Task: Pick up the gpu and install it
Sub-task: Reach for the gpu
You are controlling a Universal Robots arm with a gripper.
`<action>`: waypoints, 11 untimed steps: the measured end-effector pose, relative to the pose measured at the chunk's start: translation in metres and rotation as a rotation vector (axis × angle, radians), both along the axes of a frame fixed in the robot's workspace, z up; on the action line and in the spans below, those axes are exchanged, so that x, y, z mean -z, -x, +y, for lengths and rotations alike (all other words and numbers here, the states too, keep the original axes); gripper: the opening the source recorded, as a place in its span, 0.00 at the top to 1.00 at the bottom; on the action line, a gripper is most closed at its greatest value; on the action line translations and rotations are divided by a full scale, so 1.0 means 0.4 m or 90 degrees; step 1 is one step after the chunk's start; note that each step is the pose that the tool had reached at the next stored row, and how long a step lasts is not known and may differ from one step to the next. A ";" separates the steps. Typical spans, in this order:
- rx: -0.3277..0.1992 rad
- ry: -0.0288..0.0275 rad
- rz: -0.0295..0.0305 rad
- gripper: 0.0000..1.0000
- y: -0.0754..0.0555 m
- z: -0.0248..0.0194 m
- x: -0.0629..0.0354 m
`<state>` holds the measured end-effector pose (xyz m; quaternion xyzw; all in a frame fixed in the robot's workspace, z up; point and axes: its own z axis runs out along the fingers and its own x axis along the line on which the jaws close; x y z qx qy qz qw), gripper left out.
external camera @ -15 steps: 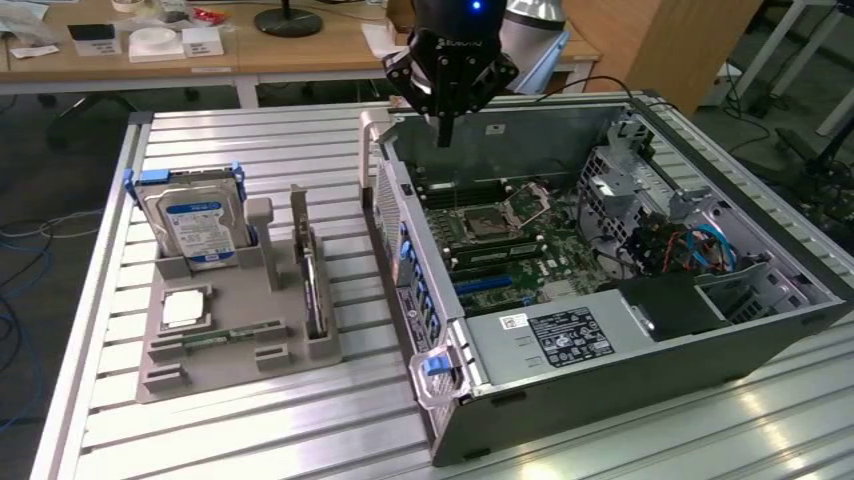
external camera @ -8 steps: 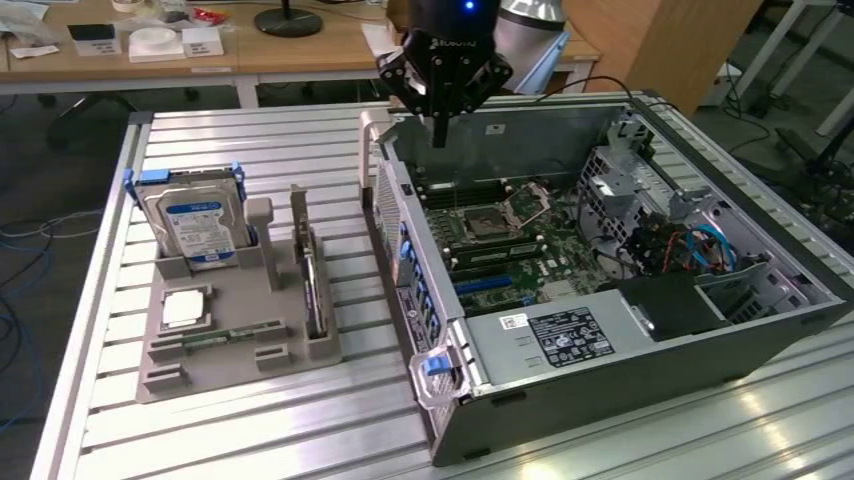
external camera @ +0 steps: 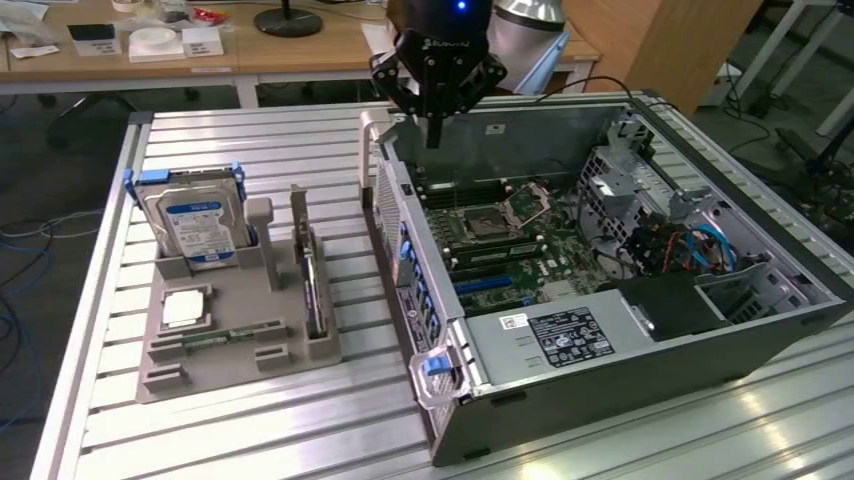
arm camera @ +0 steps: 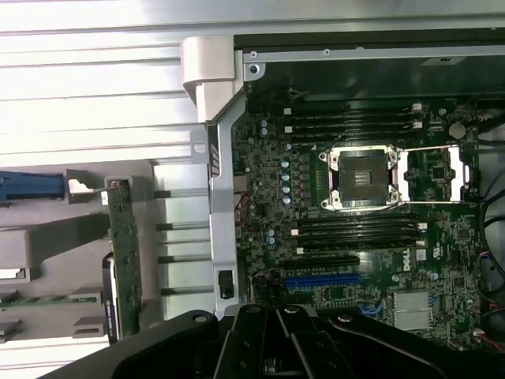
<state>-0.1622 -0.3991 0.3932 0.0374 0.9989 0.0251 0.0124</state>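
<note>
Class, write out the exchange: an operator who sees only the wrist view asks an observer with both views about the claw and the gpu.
Operator: Where is my claw?
Observer: The claw hangs above the open computer case, apart from the gpu.
Operator: What stands beside the gpu?
Observer: A hard drive with a blue-white label, upright in the same grey holder.

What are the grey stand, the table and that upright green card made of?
The grey stand looks like matte plastic: dull, even colour, no glare. The table seems bare aluminium: silvery ribbed slats catching light. The gpu looks like green circuit board carrying tiny parts.
</note>
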 end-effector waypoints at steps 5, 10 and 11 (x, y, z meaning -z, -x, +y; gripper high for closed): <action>0.000 0.0000 0.0000 0.89 0.012 0.000 0.000; 0.000 0.0000 0.0000 0.89 0.025 -0.001 0.000; 0.000 0.0000 0.0000 0.89 0.028 -0.001 0.000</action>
